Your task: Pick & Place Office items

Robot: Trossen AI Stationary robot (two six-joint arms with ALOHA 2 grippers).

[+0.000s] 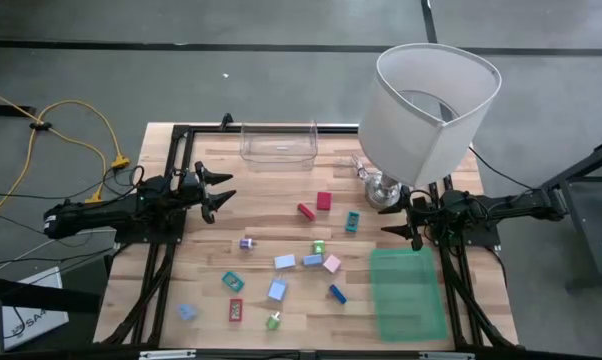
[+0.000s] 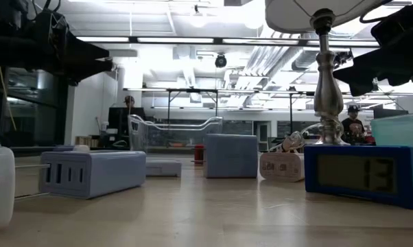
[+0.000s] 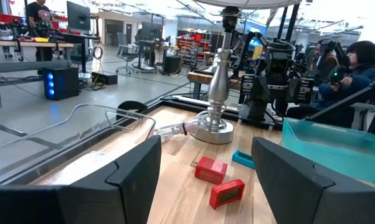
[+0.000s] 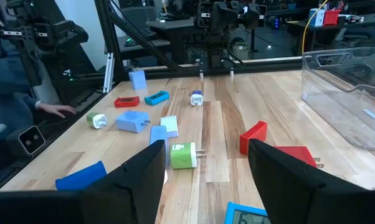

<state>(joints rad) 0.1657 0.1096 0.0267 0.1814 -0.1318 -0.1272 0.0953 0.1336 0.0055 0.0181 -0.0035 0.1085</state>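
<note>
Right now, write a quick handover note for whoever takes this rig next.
Left pincer: open, empty, raised over the table's left side.
Right pincer: open, empty, beside the white-shaded lamp.
Small coloured office items, such as the red block and blue block, lie scattered mid-table.
Done: nothing; the clear plastic bin and green translucent tray both look empty.
Left: every item to pick and place.

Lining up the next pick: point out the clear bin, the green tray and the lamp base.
clear bin point(image 1: 278, 143), high view, floor of the bin.
green tray point(image 1: 406, 292), high view, middle of its floor.
lamp base point(image 3: 213, 132), left wrist view, round foot.
</note>
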